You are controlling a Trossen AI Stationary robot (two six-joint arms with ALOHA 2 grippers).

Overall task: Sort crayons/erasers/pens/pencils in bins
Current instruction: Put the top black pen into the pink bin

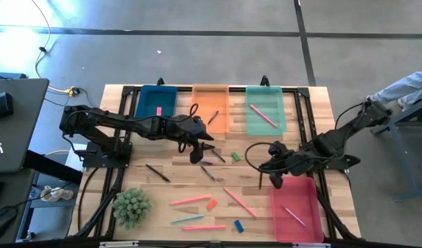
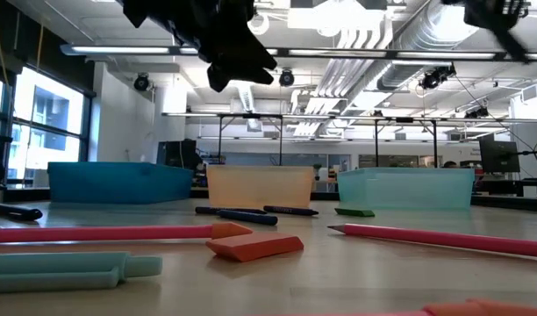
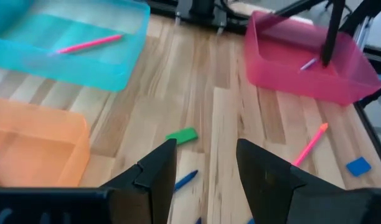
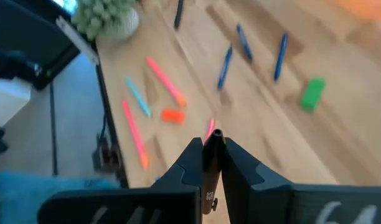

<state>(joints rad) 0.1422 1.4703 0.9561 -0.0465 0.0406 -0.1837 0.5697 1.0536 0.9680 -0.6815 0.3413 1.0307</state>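
Observation:
My left gripper (image 1: 201, 151) (image 3: 206, 149) hovers open above the middle of the table, over dark crayons (image 1: 212, 157) and a green eraser (image 3: 181, 135). My right gripper (image 1: 274, 179) (image 4: 210, 142) is shut on a dark pen (image 4: 210, 158) at the far left corner of the red-pink bin (image 1: 298, 227). The bin has another pen (image 1: 294, 215) lying in it. The dark blue-teal bin (image 1: 147, 96) holds a pink eraser (image 1: 158, 111). A dark stick lies in the orange bin (image 1: 211, 93), and a pencil (image 1: 263, 116) in the light green-teal bin (image 1: 252, 127). My right gripper pinches the dark pen between its two fingers (image 4: 190, 158), and one end (image 4: 215, 134) shows just past the fingertips. In the left wrist view the pen's shaft (image 3: 330, 31) stands nearly upright over the red-pink bin, lifted clear.
Salmon-pink pencils (image 1: 190, 200) (image 1: 240, 202), a light blue pencil (image 1: 187, 219), an orange-red eraser (image 1: 212, 204) and a blue eraser (image 1: 238, 225) lie near the table's near edge. A black pen (image 1: 157, 173) lies left of centre. A small green plant (image 1: 132, 205) stands at the near left.

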